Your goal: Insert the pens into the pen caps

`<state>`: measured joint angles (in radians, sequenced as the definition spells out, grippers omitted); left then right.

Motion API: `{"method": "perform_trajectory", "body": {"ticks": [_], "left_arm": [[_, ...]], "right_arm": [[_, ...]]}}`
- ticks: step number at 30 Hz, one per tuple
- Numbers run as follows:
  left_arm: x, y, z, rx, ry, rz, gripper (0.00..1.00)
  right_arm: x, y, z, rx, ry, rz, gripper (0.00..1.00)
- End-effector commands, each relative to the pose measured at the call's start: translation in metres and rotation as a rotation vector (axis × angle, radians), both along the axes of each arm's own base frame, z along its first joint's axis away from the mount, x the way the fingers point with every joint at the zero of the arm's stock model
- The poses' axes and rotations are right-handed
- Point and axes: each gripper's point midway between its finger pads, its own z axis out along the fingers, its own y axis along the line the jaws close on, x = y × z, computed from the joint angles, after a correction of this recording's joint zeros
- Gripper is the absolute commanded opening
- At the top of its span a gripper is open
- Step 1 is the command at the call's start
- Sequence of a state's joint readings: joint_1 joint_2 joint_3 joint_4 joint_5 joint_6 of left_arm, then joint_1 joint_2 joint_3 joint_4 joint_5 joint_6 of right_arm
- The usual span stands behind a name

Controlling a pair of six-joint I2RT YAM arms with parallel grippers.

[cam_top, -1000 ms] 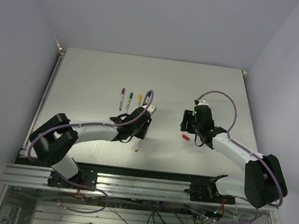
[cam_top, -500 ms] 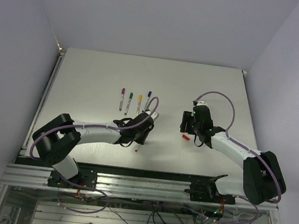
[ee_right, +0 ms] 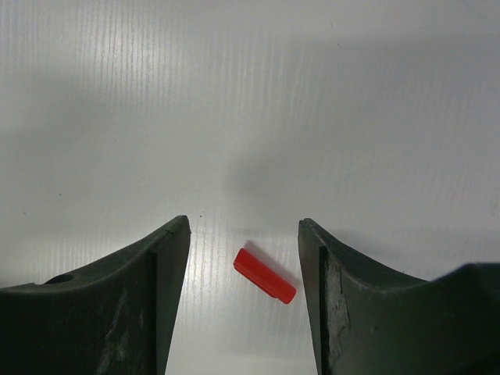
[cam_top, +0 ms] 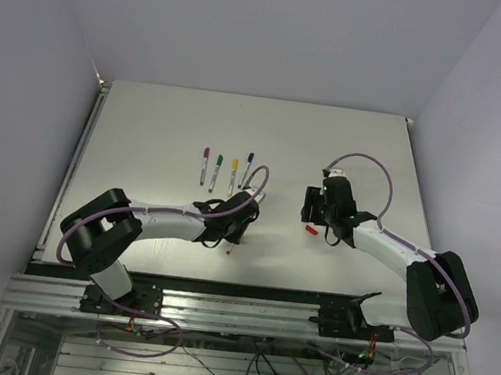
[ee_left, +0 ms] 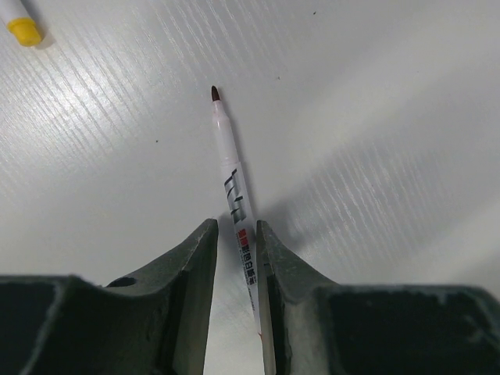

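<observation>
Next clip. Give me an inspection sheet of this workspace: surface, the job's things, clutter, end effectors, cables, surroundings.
Surface: pale, finely ribbed table.
Job's things: purple-capped pen, green-capped pen, yellow-capped pen and blue-capped pen in a row; uncapped pen near the left arm; red cap lying alone.
Clutter: nothing seen.
End effectors: left end effector straddles the uncapped pen, a sliver of table showing on one side; right end effector open over the red cap, not touching it.
Cables: purple cables loop along both arms; loose wiring below the near edge.
Surroundings: plain walls; metal frame rail.
</observation>
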<state>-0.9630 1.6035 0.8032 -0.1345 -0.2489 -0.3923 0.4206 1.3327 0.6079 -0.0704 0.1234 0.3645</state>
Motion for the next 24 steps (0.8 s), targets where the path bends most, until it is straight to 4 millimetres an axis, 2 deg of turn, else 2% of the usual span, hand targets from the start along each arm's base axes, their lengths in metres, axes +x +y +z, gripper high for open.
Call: {"method": "perform_trajectory", "body": {"ticks": [1, 10, 15, 17, 20, 24], "left_arm": [[-0.003, -0.005, 0.0, 0.014, 0.014, -0.019, 0.37], [-0.023, 0.016, -0.025, 0.153, 0.112, -0.008, 0.36], [-0.033, 0.023, -0.034, 0.201, 0.152, -0.005, 0.31], [-0.036, 0.025, -0.038, 0.217, 0.169, -0.006, 0.26], [-0.04, 0.028, -0.046, 0.238, 0.194, -0.016, 0.08], [-0.046, 0.025, -0.054, 0.243, 0.227, -0.057, 0.07]], "right_arm": [[0.007, 0.003, 0.005, 0.011, -0.017, 0.002, 0.57], [0.006, 0.005, 0.006, 0.024, -0.015, 0.004, 0.57], [0.006, 0.006, 0.004, 0.025, -0.009, 0.006, 0.57], [0.006, 0.007, 0.004, 0.026, -0.006, 0.009, 0.57], [0.005, 0.008, 0.003, 0.032, 0.004, 0.017, 0.57], [0.002, 0.009, 0.002, 0.039, 0.018, 0.019, 0.57]]}}
